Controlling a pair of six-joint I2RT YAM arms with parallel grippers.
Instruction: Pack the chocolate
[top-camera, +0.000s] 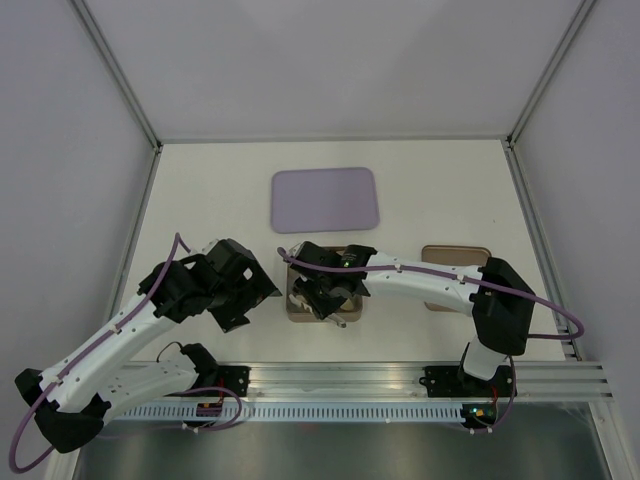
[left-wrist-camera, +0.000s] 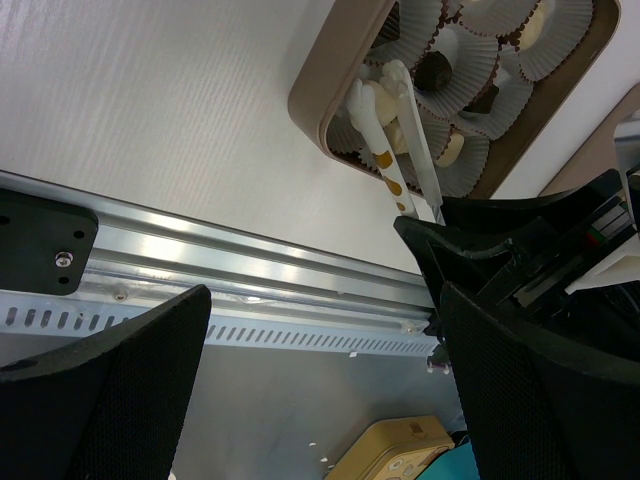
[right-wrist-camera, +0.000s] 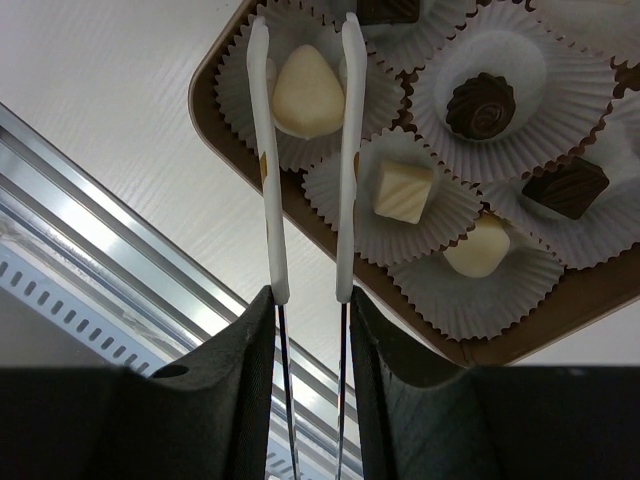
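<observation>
The chocolate sits in white paper cups inside a brown tray (right-wrist-camera: 560, 315), also seen in the top view (top-camera: 295, 312) and the left wrist view (left-wrist-camera: 310, 110). My right gripper (right-wrist-camera: 312, 300) is shut on the metal tongs (right-wrist-camera: 347, 150), just above the tray (top-camera: 325, 295). The tongs' two white tips flank a cream chocolate (right-wrist-camera: 306, 92) in the corner cup, close against both its sides. Other pieces lie nearby: a dark round one (right-wrist-camera: 481, 104), a cream square (right-wrist-camera: 402, 191) and a dark one (right-wrist-camera: 565, 187). My left gripper (left-wrist-camera: 325, 300) (top-camera: 245, 300) hangs open and holds nothing, left of the tray.
A lilac rectangular lid (top-camera: 326, 199) lies behind the tray and a brown lid (top-camera: 455, 255) lies to the right under my right arm. The aluminium rail (left-wrist-camera: 250, 265) runs along the near table edge. A yellow tin (left-wrist-camera: 400, 450) sits below it.
</observation>
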